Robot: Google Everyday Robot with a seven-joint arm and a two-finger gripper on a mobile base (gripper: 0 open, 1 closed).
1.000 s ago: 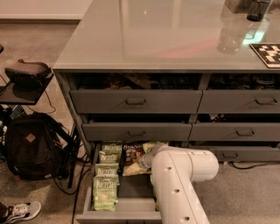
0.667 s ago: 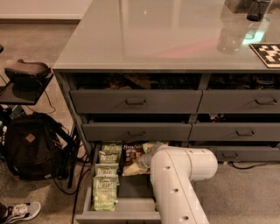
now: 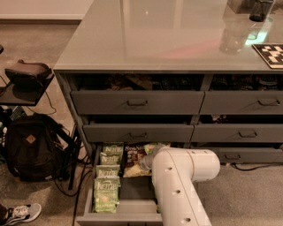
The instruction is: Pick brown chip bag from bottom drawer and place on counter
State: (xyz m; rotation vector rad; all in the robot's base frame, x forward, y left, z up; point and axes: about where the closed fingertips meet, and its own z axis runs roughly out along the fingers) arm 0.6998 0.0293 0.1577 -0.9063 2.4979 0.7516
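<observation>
Brown chip bag (image 3: 132,160) lies in the open bottom drawer (image 3: 119,217), long axis front-to-back, right of the Kettle bags (image 3: 107,183). Gripper (image 3: 146,162) sits at the bag's right edge, mostly hidden behind the arm (image 3: 181,176); can't tell its state or hold. Counter (image 3: 168,35) is above.

The glossy grey-green counter (image 3: 154,39) carries a clear container (image 3: 232,37), a dark cup (image 3: 261,9) and a black-and-white patterned board (image 3: 270,55) at its right end. The gripper (image 3: 146,162) is down in the bottom drawer (image 3: 119,218).
</observation>
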